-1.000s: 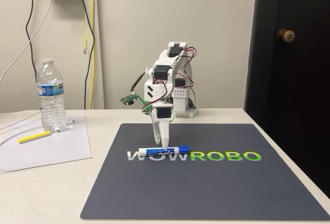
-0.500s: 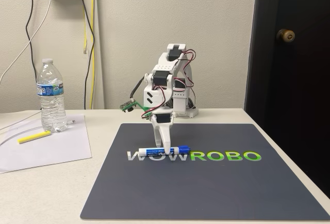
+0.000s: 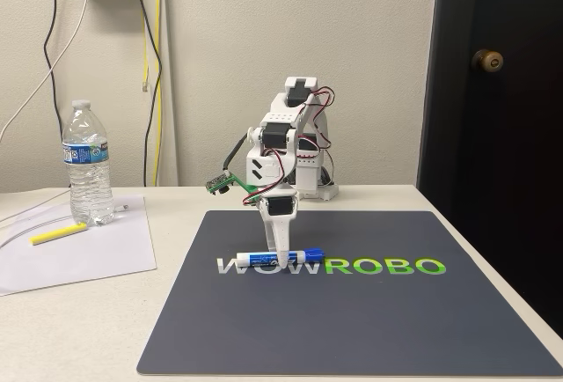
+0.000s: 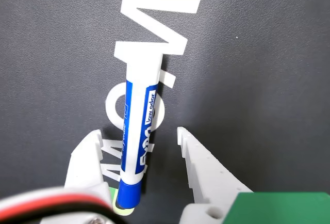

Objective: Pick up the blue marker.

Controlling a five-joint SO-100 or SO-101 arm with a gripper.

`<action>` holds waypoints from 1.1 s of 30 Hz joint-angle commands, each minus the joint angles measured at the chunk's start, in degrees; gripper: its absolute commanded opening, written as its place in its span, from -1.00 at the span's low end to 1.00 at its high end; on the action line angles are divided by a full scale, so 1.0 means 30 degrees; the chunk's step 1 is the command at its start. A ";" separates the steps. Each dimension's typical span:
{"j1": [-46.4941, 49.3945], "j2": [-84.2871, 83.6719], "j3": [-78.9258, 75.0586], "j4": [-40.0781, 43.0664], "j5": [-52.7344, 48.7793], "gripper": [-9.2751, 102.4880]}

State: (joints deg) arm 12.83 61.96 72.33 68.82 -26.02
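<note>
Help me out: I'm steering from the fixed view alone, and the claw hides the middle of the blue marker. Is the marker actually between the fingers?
Observer: Yes. In the wrist view the blue marker lies between the two fingers of the claw, which is open.
Operator: Is it centred in the gap?
Observer: No. It sits close to the finger on the left of that view; the other finger stands clear of it.
Operator: Where is the cap?
Observer: The blue cap end is nearest the camera, at the bottom of the wrist view, and the white end points away over the mat's white lettering.
</note>
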 commanded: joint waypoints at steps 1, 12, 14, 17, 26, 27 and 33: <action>-0.0176 0.0088 -0.0850 0.0059 0.0088 -0.31; -0.0322 0.0088 -0.0938 -0.0088 0.0117 -0.51; -0.0322 0.0088 -0.0938 -0.0146 0.0205 -0.55; -0.0322 0.0176 -0.0938 -0.0146 0.0234 -0.59; -0.0264 0.0410 -0.0938 -0.0117 0.0322 -0.71; -0.0264 0.0410 -0.0938 -0.0088 0.0322 -0.72; -0.0264 0.0469 -0.0938 -0.0117 0.0469 -0.75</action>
State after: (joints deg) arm 12.57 61.70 71.89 68.73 -24.87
